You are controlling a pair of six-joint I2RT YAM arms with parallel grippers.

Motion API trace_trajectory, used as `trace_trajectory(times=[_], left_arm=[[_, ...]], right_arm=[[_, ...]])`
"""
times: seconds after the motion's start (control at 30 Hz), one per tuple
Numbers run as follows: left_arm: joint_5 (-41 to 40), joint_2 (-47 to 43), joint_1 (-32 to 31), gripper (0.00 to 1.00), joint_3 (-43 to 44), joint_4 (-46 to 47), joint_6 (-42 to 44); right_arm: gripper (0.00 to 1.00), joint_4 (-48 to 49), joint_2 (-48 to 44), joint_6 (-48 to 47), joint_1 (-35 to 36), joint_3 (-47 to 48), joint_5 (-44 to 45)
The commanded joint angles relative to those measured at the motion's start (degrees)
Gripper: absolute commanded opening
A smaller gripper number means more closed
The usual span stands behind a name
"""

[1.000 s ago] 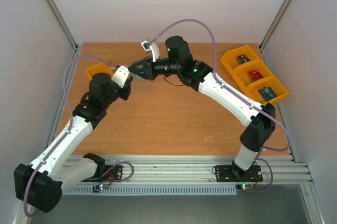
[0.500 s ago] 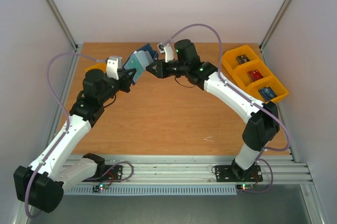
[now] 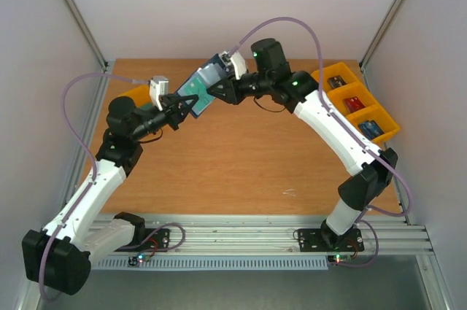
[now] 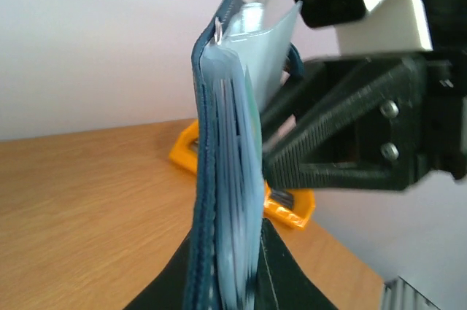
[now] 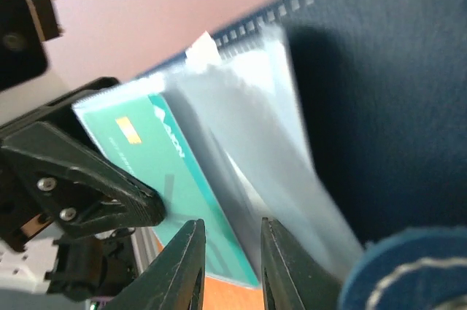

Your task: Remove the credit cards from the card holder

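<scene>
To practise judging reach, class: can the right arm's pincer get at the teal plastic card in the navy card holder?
Probably yes. The left pincer holds the dark navy booklet-like card holder aloft, sleeves fanned towards the right pincer, whose parted jaws sit just before the teal plastic card, unobstructed.

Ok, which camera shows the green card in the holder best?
The right wrist view: the green card faces the lens inside a translucent sleeve of the card holder. The top view shows it only as a small teal patch; the left wrist view sees the holder edge-on, so just a thin sliver.
</scene>
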Motion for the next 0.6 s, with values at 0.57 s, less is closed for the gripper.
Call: trace_trajectory(times=[0.57], left_arm=[[20.23, -1.74, 0.35, 0.0, -1.94, 22.09, -0.66]], right_arm=[[0.11, -18.87, 1.01, -14.8, 1.78, 12.83, -19.5]])
